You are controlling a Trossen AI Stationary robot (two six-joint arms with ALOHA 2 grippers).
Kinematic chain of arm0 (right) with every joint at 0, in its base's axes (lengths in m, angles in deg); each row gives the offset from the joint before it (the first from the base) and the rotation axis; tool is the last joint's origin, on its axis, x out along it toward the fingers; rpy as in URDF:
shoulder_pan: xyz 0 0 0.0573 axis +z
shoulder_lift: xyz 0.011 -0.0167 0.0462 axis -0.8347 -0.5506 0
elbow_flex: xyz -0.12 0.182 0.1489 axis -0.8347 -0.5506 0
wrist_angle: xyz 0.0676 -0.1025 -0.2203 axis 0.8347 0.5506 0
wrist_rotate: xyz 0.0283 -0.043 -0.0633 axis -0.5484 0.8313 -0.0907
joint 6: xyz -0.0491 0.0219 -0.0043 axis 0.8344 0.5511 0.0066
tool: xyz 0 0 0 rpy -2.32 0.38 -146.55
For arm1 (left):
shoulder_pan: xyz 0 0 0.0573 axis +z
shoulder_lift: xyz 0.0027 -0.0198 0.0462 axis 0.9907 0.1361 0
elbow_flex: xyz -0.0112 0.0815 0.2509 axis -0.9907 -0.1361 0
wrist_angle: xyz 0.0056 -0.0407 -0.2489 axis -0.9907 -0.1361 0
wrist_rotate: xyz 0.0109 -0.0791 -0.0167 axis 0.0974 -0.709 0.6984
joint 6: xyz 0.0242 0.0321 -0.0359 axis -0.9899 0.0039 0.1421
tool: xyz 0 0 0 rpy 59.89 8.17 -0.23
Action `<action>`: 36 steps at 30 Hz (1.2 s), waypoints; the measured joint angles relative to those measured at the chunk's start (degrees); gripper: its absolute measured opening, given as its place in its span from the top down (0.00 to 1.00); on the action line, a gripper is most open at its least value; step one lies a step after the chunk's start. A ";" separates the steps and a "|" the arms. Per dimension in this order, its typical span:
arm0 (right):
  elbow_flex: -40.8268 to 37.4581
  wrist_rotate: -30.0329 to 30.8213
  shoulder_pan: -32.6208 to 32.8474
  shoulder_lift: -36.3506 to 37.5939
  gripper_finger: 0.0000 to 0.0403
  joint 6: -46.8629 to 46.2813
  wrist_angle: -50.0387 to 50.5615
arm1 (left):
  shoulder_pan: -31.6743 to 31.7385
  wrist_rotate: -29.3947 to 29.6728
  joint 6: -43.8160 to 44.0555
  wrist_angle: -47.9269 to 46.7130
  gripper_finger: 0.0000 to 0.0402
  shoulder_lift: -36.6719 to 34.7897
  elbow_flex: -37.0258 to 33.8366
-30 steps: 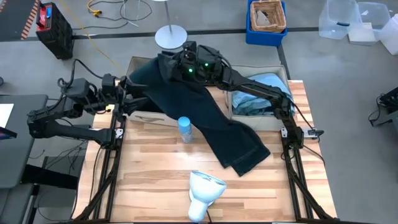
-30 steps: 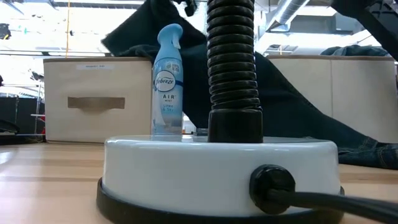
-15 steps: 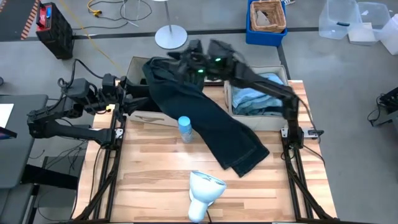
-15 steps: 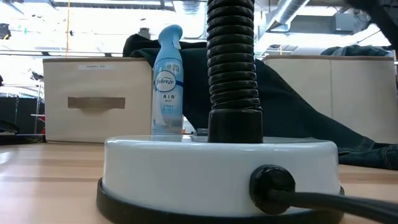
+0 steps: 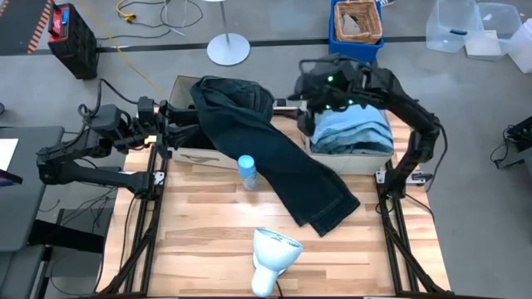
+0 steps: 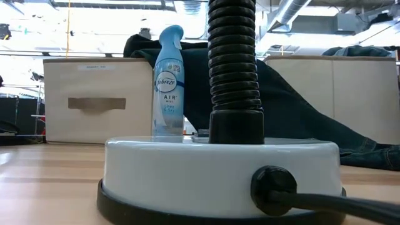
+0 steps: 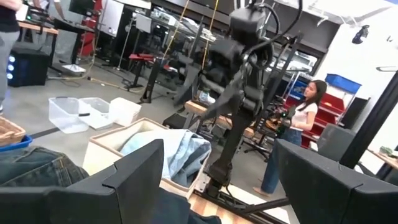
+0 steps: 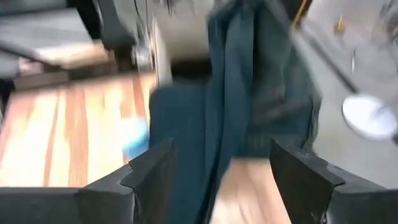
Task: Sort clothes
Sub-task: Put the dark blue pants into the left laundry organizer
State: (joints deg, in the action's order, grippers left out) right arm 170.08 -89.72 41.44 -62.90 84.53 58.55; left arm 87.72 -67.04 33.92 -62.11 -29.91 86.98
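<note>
Jeans [image 5: 274,158] draped from left box [image 5: 184,154], blue clothes [image 5: 353,131] filling right box [image 5: 349,160]

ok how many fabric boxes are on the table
2. The left box sits at the table's far left with the dark jeans draped over it and trailing onto the table. The right box sits far right, holding light blue clothes. None other shows.

Dark jeans [image 8: 249,99] smear with blur in the right wrist view; low view cuts them [image 6: 375,150] off
</note>
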 joint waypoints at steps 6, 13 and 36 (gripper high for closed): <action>-7.82 -0.06 1.91 1.90 0.32 2.34 2.50 | 0.00 1.45 0.04 0.46 0.27 0.06 0.01; -20.56 -0.04 2.00 3.43 0.32 2.11 -4.41 | 0.00 2.01 -0.19 0.46 0.27 0.06 0.00; -41.67 -4.45 0.66 3.14 0.32 -2.68 -14.76 | 0.00 -1.16 0.46 -0.96 0.27 0.06 0.00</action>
State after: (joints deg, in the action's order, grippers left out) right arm 128.41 -94.17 42.10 -59.76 81.85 43.78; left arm 87.72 -68.20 34.38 -63.07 -29.85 86.98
